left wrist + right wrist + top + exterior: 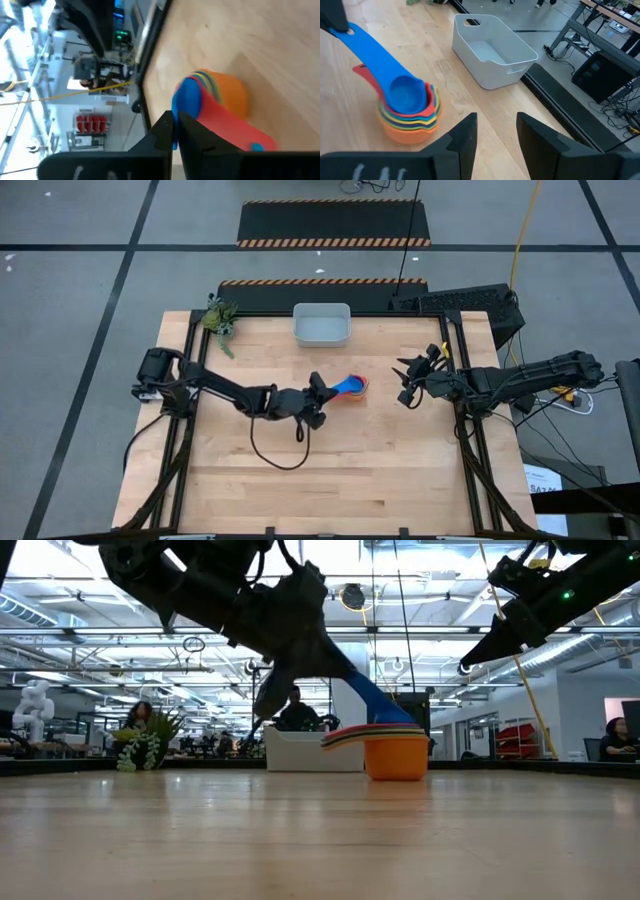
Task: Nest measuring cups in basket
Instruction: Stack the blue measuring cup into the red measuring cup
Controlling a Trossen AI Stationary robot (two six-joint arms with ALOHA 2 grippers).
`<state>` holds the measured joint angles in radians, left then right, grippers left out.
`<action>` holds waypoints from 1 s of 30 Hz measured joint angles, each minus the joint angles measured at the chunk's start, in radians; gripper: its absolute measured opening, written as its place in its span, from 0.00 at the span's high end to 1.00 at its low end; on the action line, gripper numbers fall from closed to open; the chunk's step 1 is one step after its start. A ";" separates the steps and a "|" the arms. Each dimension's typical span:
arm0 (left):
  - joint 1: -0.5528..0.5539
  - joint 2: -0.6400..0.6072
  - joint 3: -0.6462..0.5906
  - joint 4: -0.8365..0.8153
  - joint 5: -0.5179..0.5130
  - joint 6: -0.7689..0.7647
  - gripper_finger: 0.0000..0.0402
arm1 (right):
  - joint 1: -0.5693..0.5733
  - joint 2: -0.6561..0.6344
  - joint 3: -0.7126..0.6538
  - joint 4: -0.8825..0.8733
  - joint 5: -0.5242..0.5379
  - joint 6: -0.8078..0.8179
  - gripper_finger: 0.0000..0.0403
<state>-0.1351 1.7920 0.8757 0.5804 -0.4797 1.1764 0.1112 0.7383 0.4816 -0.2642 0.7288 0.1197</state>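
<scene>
The measuring cups stand nested in one stack (356, 386) (396, 755) near the table's middle, with the big orange cup (402, 131) at the bottom on the wood. Yellow, green and red rims show above it. The blue cup (402, 92) sits on top. My left gripper (322, 392) (175, 131) is just left of the stack and shut on that cup's handle. The pale basket (321, 324) (490, 47) stands at the far edge. My right gripper (403, 380) (495, 131) hangs open to the right of the stack, above the table. My left gripper pinches the blue cup's long handle at its free end (351, 34) between its two fingers (162, 135), coming from the table's left. The handle slants up from the stack to the fingers (318, 660). The cup's bowl (187, 97) rests in the top of the stack.
A small green plant (220, 318) (140, 745) stands at the far left corner. A red handle (364, 71) sticks out of the stack under the blue one. Bare wood lies on the near half of the table (330, 480). A black cable (275, 460) loops below the left arm.
</scene>
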 joint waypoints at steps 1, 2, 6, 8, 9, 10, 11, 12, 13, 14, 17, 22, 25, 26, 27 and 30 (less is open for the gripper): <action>-0.005 -0.001 0.000 0.014 -0.014 0.002 0.98 | 0.000 0.000 0.000 0.000 0.000 0.000 0.68; -0.008 -0.001 0.000 0.022 -0.027 0.005 0.98 | 0.000 0.000 0.000 -0.001 0.000 0.000 0.68; -0.012 -0.001 0.000 0.028 -0.051 0.005 0.96 | 0.000 0.000 0.000 -0.001 0.000 0.000 0.68; -0.012 -0.001 0.000 0.031 -0.055 0.007 0.96 | 0.000 0.000 0.000 0.000 0.000 0.000 0.68; -0.012 -0.001 0.000 0.041 -0.065 0.007 0.97 | 0.000 0.000 0.000 0.000 0.000 0.000 0.68; -0.015 -0.001 0.000 0.054 -0.075 0.007 0.98 | 0.000 0.000 0.000 0.000 0.000 0.000 0.68; -0.017 -0.001 0.000 0.069 -0.082 0.007 0.98 | 0.000 0.000 0.000 0.000 0.000 0.000 0.68; -0.018 -0.001 0.000 0.087 -0.088 0.008 0.98 | 0.000 0.000 0.000 0.000 0.000 0.000 0.68; -0.018 -0.001 0.000 0.103 -0.091 0.018 0.98 | 0.000 0.000 0.000 0.000 0.000 0.000 0.68; -0.021 -0.001 0.000 0.122 -0.098 0.032 0.97 | 0.000 0.000 0.000 0.000 0.000 0.000 0.68; -0.025 -0.001 0.000 0.162 -0.112 0.077 0.98 | 0.000 0.000 0.000 0.000 0.000 0.000 0.68; -0.027 -0.001 0.000 0.170 -0.124 0.058 0.98 | 0.000 0.000 0.000 0.000 0.000 0.000 0.68; -0.028 0.015 0.000 0.177 -0.125 0.032 0.97 | 0.000 0.000 0.000 0.001 0.000 0.000 0.68; -0.028 0.023 0.000 0.177 -0.127 0.034 0.98 | 0.000 0.000 0.000 0.001 0.000 0.000 0.68; -0.030 0.031 0.000 0.178 -0.133 0.037 0.98 | 0.000 0.000 0.000 0.001 0.000 0.000 0.68; -0.030 0.055 0.000 0.200 -0.159 0.066 0.98 | 0.000 0.000 0.000 0.002 0.000 0.000 0.68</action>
<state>-0.1650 1.8474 0.8753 0.7808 -0.6385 1.2427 0.1108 0.7383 0.4816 -0.2626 0.7292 0.1196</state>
